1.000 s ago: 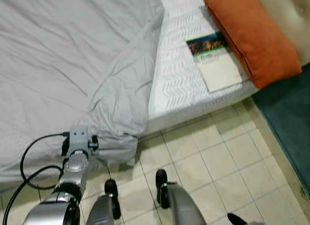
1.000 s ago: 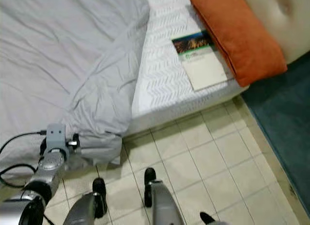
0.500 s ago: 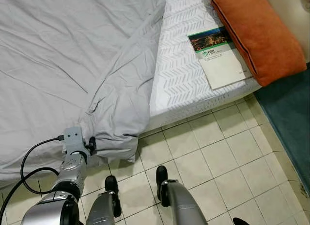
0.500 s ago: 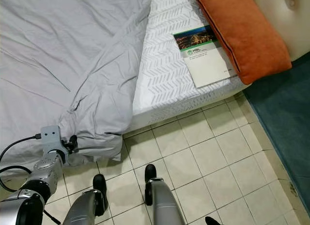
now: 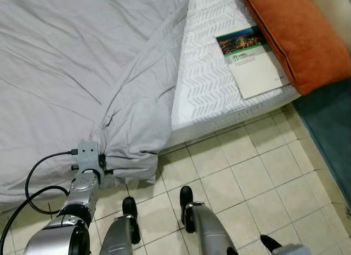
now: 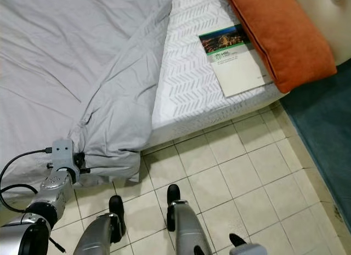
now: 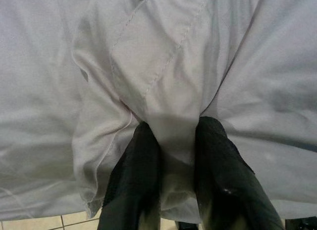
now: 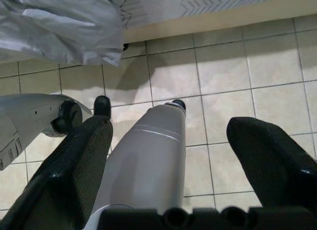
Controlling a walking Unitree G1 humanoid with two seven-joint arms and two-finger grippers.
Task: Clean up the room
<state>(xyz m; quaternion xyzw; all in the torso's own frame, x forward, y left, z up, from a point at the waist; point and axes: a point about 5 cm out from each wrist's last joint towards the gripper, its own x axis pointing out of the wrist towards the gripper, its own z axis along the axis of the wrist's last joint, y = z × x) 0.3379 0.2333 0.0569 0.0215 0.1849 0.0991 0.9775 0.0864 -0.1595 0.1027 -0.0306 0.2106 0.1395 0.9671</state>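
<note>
**Sheet corner pinched in my left gripper**

The grey sheet [image 5: 82, 63] lies rumpled across the bed, creased in long diagonal folds, with one corner spilling over the edge and hanging toward the tiled floor [image 5: 247, 173]. At that drooping corner my left gripper [image 7: 173, 156] has closed on a fold of the cloth: a stitched hem runs down into the gap, and the fabric bunches tight between my two black fingers [image 7: 136, 170]. How much cloth sits deeper between them is hidden by the fold itself.

Beside the sheet the white patterned mattress [image 5: 208, 74] is bare. A book [image 5: 253, 60] with a dark photo on its cover lies flat on it, its far edge touching an orange pillow [image 5: 299, 35], which is cut off by the frame. A dark teal rug [image 5: 329, 134] runs along the floor by the bed's end.

My right gripper [image 8: 168, 156] hangs low over the tiles, fingers spread wide with nothing between them, my own silver legs [image 8: 143, 165] beneath.
</note>
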